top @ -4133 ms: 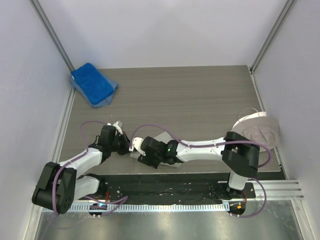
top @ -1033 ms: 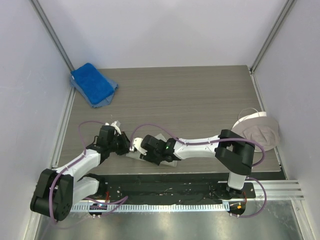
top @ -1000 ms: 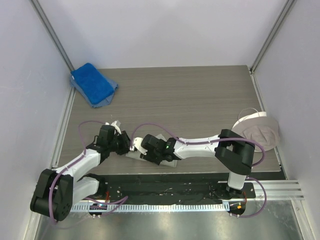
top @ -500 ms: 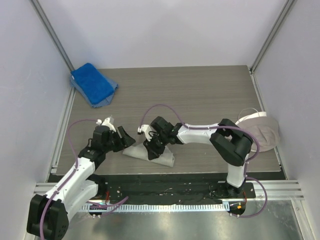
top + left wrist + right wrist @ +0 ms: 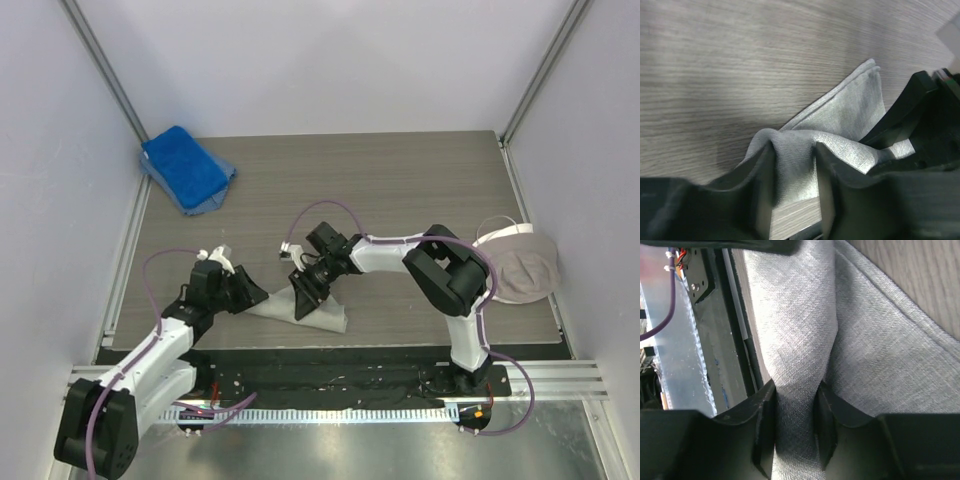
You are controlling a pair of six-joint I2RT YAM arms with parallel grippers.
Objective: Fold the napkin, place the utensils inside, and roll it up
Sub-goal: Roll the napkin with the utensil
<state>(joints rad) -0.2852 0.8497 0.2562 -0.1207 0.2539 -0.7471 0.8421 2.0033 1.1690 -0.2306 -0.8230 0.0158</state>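
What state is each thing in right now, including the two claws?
napkin: pinched in two places, raised into folds, the rest lying on the table.
left gripper: closed on the napkin.
right gripper: closed on the napkin.
blue towel: folded, lying in the far left corner, nothing touching it.
beige-grey hat: lying at the right edge, nothing touching it.

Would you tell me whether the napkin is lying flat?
No: left tool and right tool each pinch a raised napkin fold.

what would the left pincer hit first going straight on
The left pincer grips the light grey cloth napkin; past it, probably the right pincer, shut on the same cloth, though depth is unclear.
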